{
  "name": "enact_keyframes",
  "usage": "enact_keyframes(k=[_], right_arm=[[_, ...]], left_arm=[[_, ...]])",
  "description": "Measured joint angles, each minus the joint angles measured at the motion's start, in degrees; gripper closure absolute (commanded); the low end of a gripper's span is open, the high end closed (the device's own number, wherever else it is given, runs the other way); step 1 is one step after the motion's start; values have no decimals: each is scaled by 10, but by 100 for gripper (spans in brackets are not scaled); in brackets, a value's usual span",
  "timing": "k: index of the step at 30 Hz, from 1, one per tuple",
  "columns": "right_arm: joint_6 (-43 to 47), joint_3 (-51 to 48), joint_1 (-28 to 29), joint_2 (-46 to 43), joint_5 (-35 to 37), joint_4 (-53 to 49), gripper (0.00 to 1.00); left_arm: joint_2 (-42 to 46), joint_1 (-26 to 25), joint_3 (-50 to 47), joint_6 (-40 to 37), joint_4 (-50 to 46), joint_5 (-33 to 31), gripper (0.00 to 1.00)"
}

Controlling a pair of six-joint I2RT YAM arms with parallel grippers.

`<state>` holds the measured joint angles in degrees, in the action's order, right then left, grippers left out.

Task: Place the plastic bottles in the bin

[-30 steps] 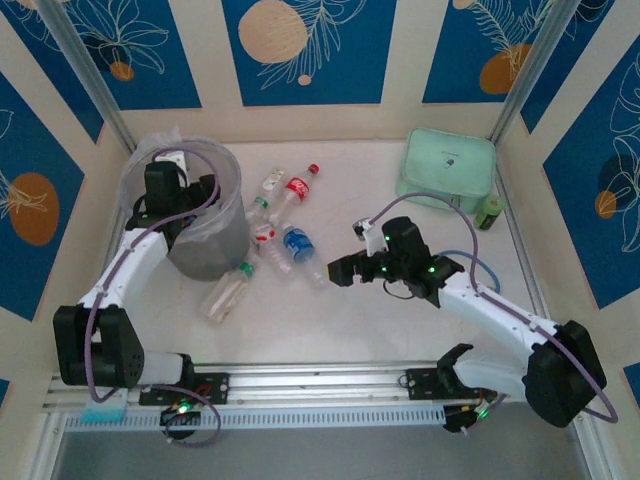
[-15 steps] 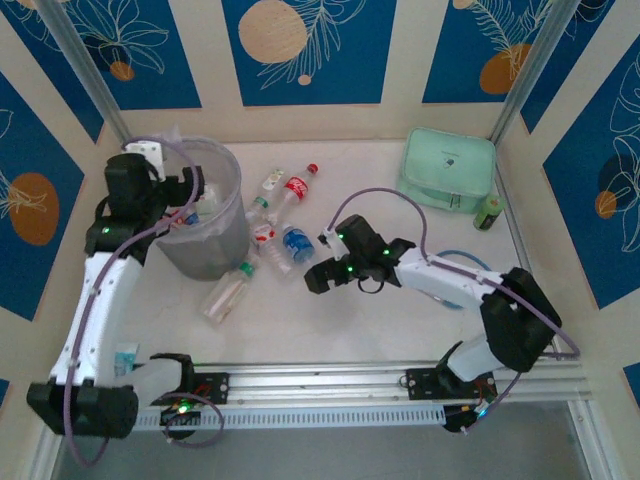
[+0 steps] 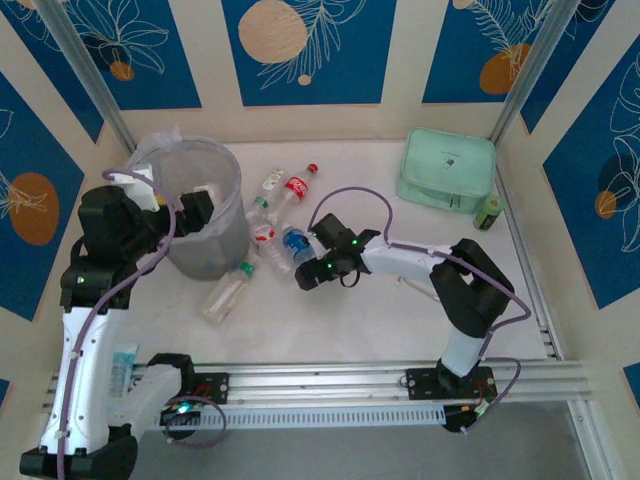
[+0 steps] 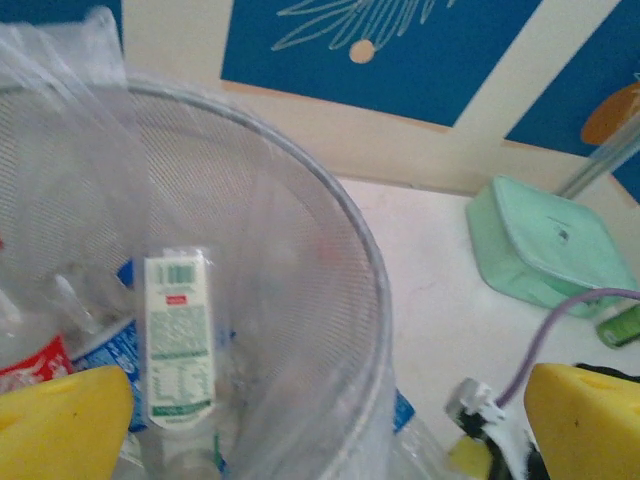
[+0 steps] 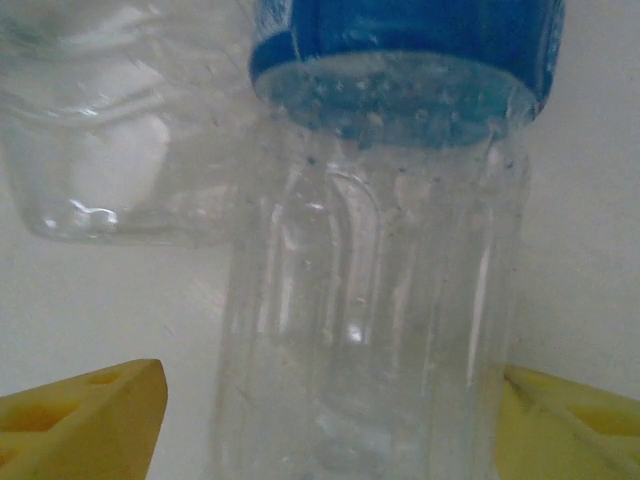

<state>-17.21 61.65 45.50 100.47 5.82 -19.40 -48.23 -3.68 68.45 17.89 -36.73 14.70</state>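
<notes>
From above, the right gripper (image 3: 310, 276) is low on the worktop (image 3: 380, 320), near the bin (image 3: 205, 250), at the blue-labelled bottle (image 3: 297, 243) among the plastic bottles (image 3: 297, 187) beside the bin. Closing off-centre could squirt that round, thin bottle away or snag its clear neighbour. In the left wrist view, the left gripper (image 4: 320, 430) hangs over the bin, jaws wide and empty (bottles lie inside). In the right wrist view, the jaws are spread wide, flanking the bottle without touching it.

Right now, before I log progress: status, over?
Left gripper: jaws open, empty, over bin. Right gripper: jaws open, straddling blue-label bottle on table. Another clear bottle close beside it.
</notes>
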Motion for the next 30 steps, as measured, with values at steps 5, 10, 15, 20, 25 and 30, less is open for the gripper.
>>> enact_keyframes(k=[5, 10, 15, 20, 25, 30], right_arm=[[-10, 0, 1, 5, 14, 0, 38], [-10, -6, 2, -13, 27, -7, 56], [-10, -20, -2, -69, 38, -19, 61], [-17, -48, -17, -126, 33, -14, 68], [-54, -145, -76, -261, -49, 63, 78], [-80, -165, -112, -351, -115, 137, 80]], left_arm=[[23, 0, -7, 24, -3, 34, 0], [32, 0, -15, 50, 11, 46, 0], [35, 0, -36, 83, 34, 50, 0], [28, 0, -53, 126, 63, 53, 0], [25, -31, -62, 181, 97, 37, 0], [17, -111, -60, 209, 132, -17, 1]])
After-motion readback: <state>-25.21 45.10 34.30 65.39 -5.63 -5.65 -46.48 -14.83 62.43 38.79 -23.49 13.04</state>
